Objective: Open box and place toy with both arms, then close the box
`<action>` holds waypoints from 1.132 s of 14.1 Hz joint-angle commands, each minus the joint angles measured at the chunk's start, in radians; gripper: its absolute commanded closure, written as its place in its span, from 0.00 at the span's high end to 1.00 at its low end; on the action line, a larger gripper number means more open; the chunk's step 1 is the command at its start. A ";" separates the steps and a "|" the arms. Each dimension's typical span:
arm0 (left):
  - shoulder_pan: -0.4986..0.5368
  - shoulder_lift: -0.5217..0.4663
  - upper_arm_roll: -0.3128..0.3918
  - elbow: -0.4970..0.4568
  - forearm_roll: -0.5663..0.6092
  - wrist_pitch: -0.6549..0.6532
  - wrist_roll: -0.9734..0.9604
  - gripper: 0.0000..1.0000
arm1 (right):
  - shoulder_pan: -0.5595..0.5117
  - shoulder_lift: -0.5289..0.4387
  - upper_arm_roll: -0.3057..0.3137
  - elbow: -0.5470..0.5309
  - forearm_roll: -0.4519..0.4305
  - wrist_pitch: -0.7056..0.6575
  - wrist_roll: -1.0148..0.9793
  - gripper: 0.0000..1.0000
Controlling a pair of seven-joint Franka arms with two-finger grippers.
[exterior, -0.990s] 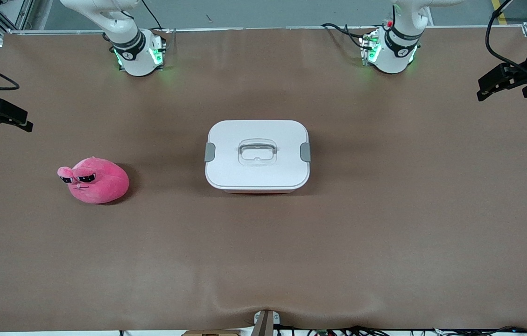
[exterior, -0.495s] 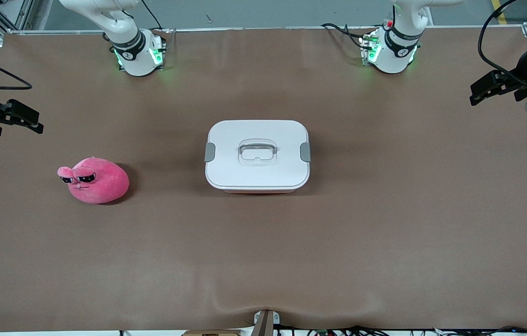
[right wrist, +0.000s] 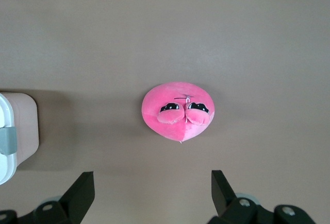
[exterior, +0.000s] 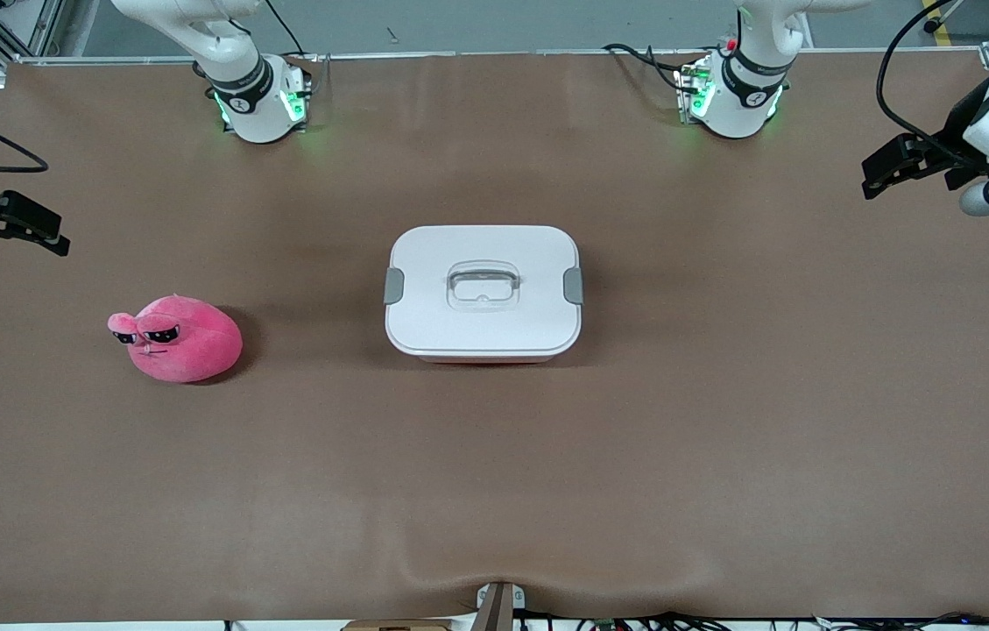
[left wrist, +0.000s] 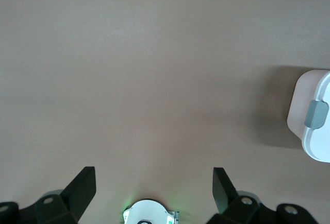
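Left end effector (exterior: 875,171) hangs open over bare desk (exterior: 722,456), well apart from the box (exterior: 483,294). Right end effector (exterior: 43,232) hangs open above the toy (exterior: 177,338), toward the right arm's end from the shut, mid-desk box.

Front view looks steeply down over the whole worktop (exterior: 494,491), facing both bases; each wrist view looks straight down from high up; all show the box (exterior: 483,294) (left wrist: 314,116) (right wrist: 13,136).
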 commanded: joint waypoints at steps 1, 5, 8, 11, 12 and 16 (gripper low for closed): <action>0.002 0.019 -0.002 0.030 -0.012 -0.016 -0.014 1.00 | -0.018 -0.008 0.006 -0.001 -0.006 -0.003 -0.016 1.00; 0.002 0.019 -0.003 0.028 -0.015 -0.014 -0.016 1.00 | -0.038 -0.009 0.006 -0.003 -0.006 -0.006 -0.016 1.00; 0.006 0.022 -0.037 0.020 -0.035 -0.011 -0.028 1.00 | -0.039 -0.006 0.006 -0.010 -0.006 -0.003 -0.016 1.00; -0.001 0.024 -0.054 0.028 -0.039 -0.005 -0.074 1.00 | -0.041 0.017 0.006 -0.033 -0.008 0.007 -0.016 1.00; 0.000 0.025 -0.063 0.021 -0.039 -0.007 -0.094 1.00 | -0.041 0.024 0.006 -0.039 -0.008 0.014 -0.018 1.00; 0.005 0.019 -0.145 0.025 -0.041 -0.013 -0.265 1.00 | -0.039 0.055 0.007 -0.099 -0.005 0.060 -0.094 1.00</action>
